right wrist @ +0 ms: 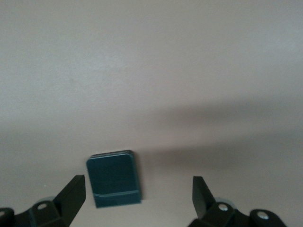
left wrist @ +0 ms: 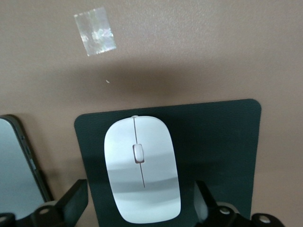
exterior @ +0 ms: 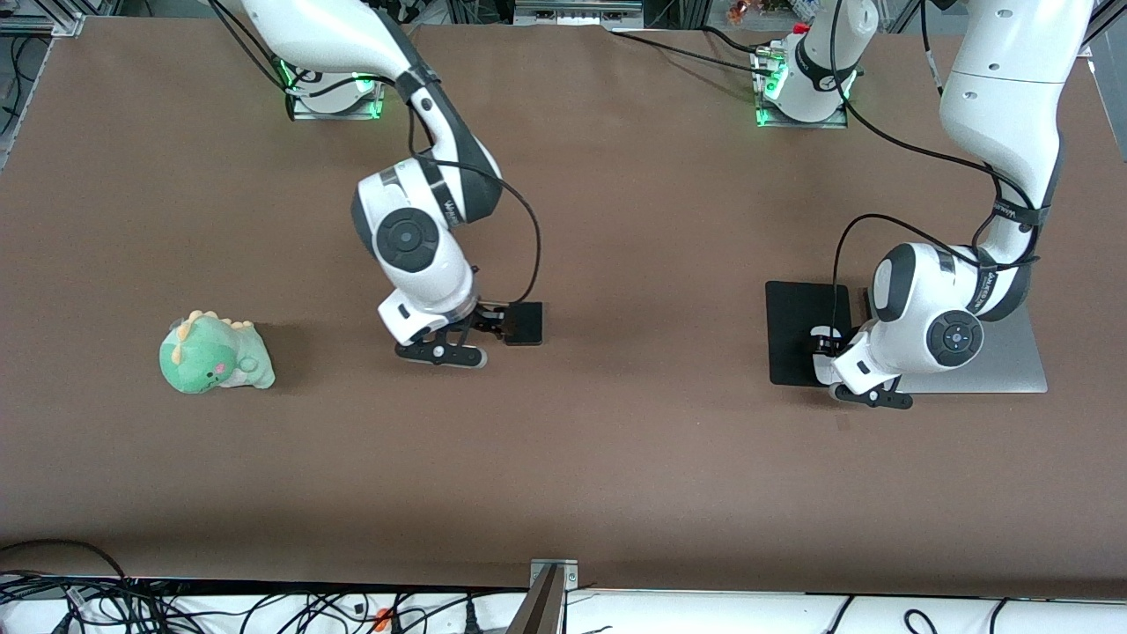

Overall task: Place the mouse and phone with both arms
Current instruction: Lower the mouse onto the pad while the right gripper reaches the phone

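The white mouse (left wrist: 142,168) lies on the black mouse pad (exterior: 792,326) toward the left arm's end of the table. My left gripper (left wrist: 139,204) is low over it, open, with one finger on each side of the mouse and not touching it. In the front view the left hand (exterior: 867,365) hides part of the mouse. The black phone (exterior: 525,323) lies flat on the brown table near the middle. My right gripper (right wrist: 137,197) is open high above it. In the right wrist view the phone (right wrist: 113,179) shows between the fingers, close to one of them.
A flat silver slab (exterior: 1004,365) lies beside the mouse pad, partly under the left arm; its dark-edged side shows in the left wrist view (left wrist: 16,165). A green dinosaur plush (exterior: 214,354) sits toward the right arm's end. A piece of clear tape (left wrist: 94,30) is stuck on the table.
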`<state>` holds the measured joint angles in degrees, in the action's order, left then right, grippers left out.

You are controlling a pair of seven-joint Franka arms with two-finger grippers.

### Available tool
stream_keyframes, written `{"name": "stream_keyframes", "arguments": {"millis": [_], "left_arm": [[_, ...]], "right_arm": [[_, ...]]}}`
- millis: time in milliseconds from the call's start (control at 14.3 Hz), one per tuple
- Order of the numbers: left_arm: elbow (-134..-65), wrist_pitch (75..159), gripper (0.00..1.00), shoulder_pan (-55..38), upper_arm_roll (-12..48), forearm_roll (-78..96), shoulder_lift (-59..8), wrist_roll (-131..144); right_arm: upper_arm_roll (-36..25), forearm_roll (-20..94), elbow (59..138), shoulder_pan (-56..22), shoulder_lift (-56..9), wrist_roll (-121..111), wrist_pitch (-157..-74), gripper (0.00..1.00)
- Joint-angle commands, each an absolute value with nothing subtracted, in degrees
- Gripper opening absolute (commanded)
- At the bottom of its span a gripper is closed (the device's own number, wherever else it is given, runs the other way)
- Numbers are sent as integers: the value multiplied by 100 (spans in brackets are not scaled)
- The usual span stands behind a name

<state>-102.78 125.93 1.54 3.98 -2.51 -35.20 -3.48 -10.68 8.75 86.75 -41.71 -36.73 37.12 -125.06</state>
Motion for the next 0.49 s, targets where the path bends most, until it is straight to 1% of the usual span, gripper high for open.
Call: {"name": "stream_keyframes", "arguments": {"millis": [0, 210, 280, 420], "left_arm": [[-10275, 12358, 100, 176, 475, -351, -3200, -352], [-10056, 12156, 100, 167, 483, -378, -2919, -378], [-9837, 11912, 100, 167, 492, -395, -2874, -378], [-9118, 11184, 100, 115, 501, -413, -2874, -395]], "right_arm": [[-1134, 976, 8675, -4447, -3902, 4112, -12849, 100], [-1134, 949, 8701, -4605, -4078, 4140, -13007, 100], [-1134, 923, 8779, -4692, -4087, 4096, -13095, 100], [-1134, 888, 9060, -4807, -4087, 4070, -13454, 100]]}}
